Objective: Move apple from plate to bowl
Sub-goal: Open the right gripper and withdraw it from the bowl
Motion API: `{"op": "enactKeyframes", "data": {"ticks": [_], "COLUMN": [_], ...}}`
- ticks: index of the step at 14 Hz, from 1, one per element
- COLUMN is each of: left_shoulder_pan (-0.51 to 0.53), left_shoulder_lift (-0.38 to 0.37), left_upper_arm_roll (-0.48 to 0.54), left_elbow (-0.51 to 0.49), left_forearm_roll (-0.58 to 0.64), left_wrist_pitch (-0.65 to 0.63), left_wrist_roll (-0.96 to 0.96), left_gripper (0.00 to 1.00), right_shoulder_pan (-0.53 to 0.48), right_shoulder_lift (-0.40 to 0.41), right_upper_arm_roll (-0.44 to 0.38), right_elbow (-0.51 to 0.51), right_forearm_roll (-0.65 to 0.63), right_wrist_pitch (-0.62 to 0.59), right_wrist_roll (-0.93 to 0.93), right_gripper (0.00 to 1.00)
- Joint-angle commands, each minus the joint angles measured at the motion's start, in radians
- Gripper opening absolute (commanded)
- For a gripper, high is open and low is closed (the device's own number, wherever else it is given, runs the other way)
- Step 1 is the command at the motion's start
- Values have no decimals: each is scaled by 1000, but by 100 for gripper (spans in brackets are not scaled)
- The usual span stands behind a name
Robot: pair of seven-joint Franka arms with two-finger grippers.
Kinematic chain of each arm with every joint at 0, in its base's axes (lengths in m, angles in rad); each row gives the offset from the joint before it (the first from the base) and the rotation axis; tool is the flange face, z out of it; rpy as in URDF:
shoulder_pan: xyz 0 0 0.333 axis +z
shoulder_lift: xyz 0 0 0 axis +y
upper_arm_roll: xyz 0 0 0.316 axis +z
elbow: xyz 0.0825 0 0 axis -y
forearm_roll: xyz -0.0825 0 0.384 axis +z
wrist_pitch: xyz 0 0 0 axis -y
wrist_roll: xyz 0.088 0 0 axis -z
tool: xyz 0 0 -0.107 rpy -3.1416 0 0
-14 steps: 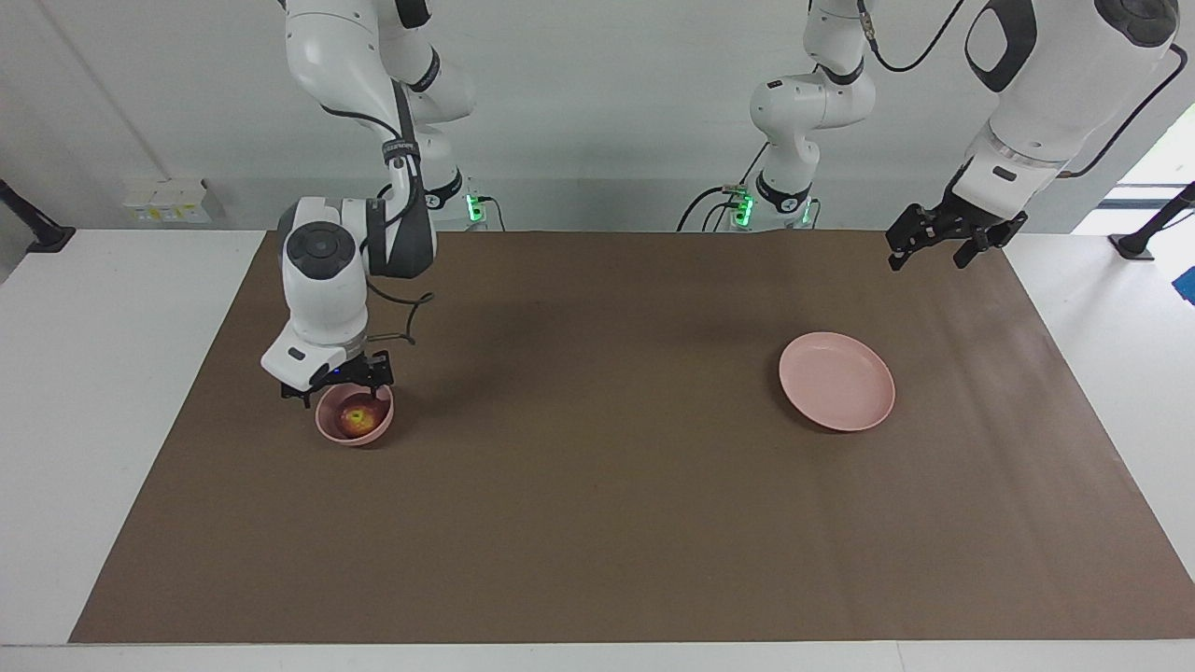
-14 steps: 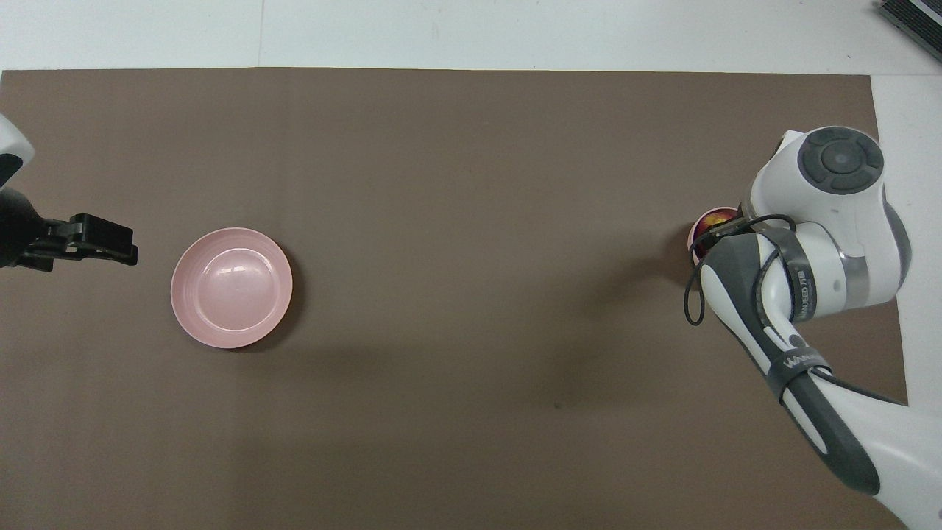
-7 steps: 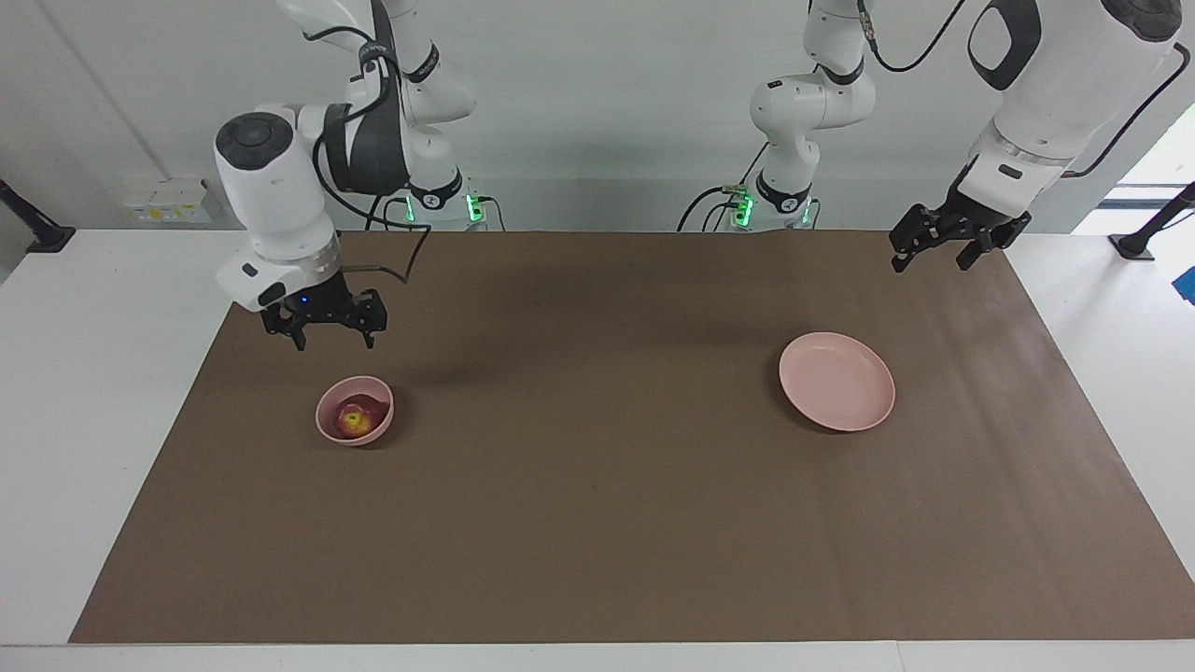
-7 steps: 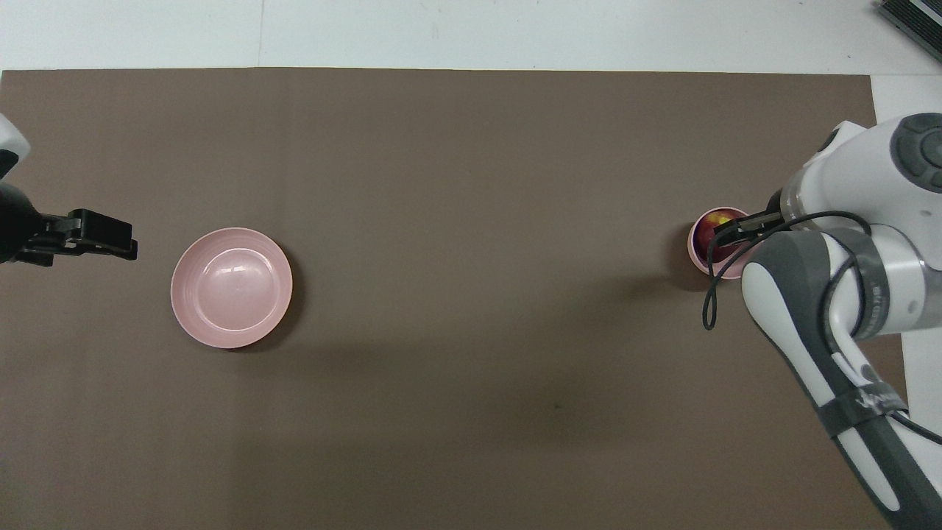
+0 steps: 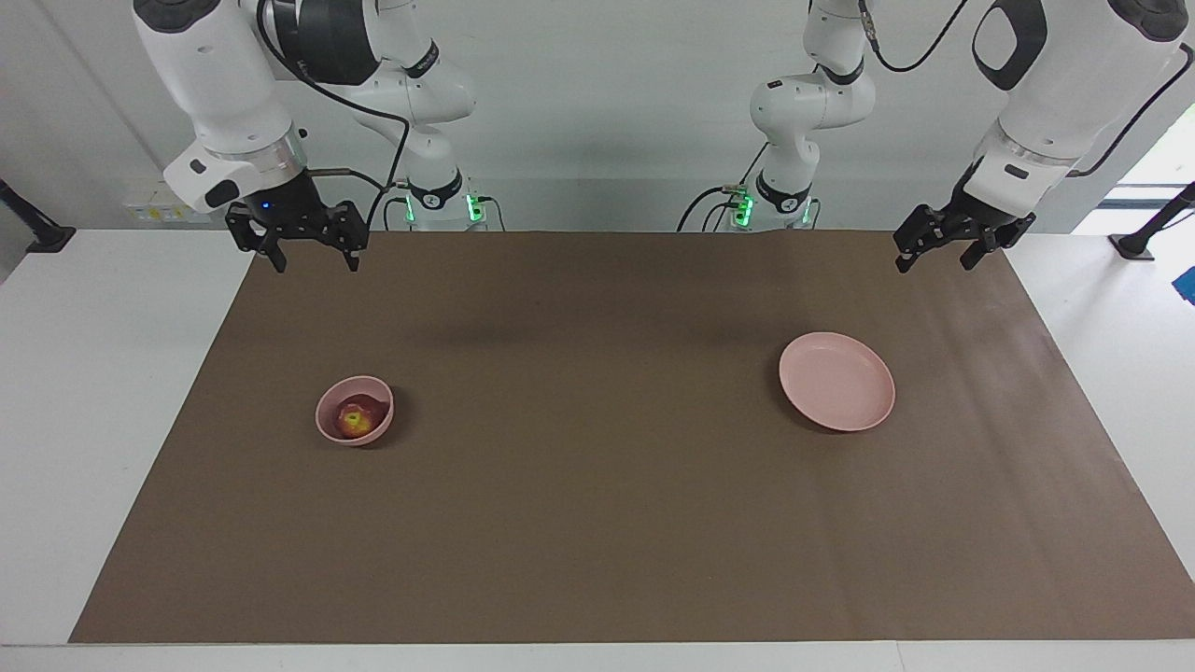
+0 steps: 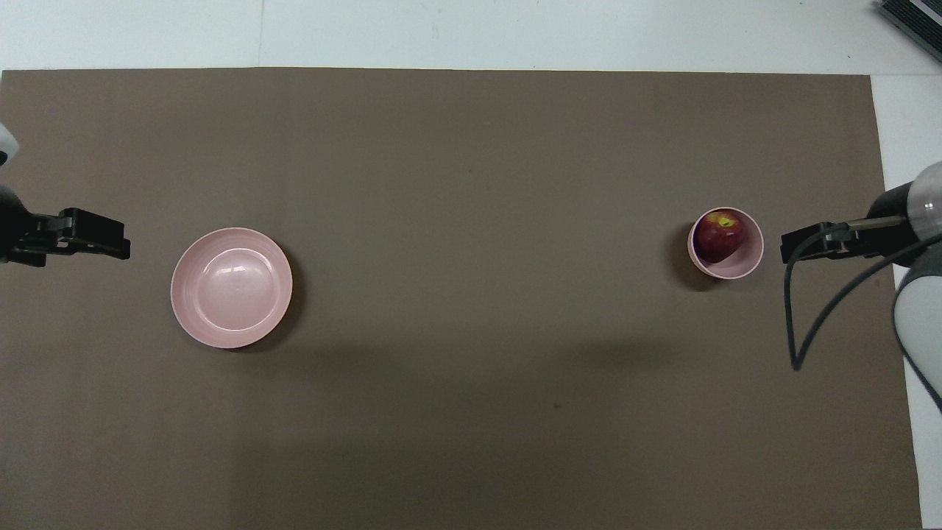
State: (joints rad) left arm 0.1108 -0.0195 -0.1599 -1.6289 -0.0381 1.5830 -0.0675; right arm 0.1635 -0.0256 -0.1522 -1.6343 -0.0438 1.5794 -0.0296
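The apple (image 5: 354, 419) is seen in the bowl (image 5: 377, 425), below the empty, spread right gripper (image 5: 307, 250); the left gripper (image 5: 947, 252), also spread, is held over the mat.

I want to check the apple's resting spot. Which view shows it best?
The overhead view: the apple is seen straight down inside the bowl. The facing view shows it smaller, partly hidden by the bowl's rim.

The white table (image 5: 121, 392) carries a big brown mat (image 5: 597, 523) that covers most of its top. 2 things stand directly on the mat, well apart: the pink bowl (image 5: 330, 431) toward the right arm's end, and the flat pink plate (image 5: 836, 381) toward the left arm's end.
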Motion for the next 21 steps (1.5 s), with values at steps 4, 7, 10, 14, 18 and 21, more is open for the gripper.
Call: {"op": "enactKeyframes", "data": {"ticks": [4,7,10,14,18,21], "left_shoulder_pan": [1,1,1,1,1,-96], "left_shoulder_lift": [-19,-19,-19,-19,-17,-26], "left_upper_arm_roll": [7,7,7,7,10,97], "left_elbow": [-12,-12,-14,-12,-8,7], "left_forearm_roll": [-13,-13,-13,-13,-13,0], "left_wrist_pitch": [6,6,6,6,21,23], "left_wrist_roll": [8,6,6,6,17,17], "left_gripper": [100,100,100,100,100,100], "right_shoulder_pan": [-10,-9,-6,-10,-12,-10], "right_shoulder_lift": [-48,-54,-54,-56,-69,-76], "right_upper_arm_roll": [8,8,8,2,-1,-1], "right_elbow": [57,53,53,51,39,28], "right_forearm_roll": [32,32,30,32,33,32], "right_wrist_pitch": [-82,-78,-79,-104,-107,-108], "right_wrist_roll": [10,-1,-4,-4,-3,-1], "right_gripper": [100,100,100,100,100,100]}}
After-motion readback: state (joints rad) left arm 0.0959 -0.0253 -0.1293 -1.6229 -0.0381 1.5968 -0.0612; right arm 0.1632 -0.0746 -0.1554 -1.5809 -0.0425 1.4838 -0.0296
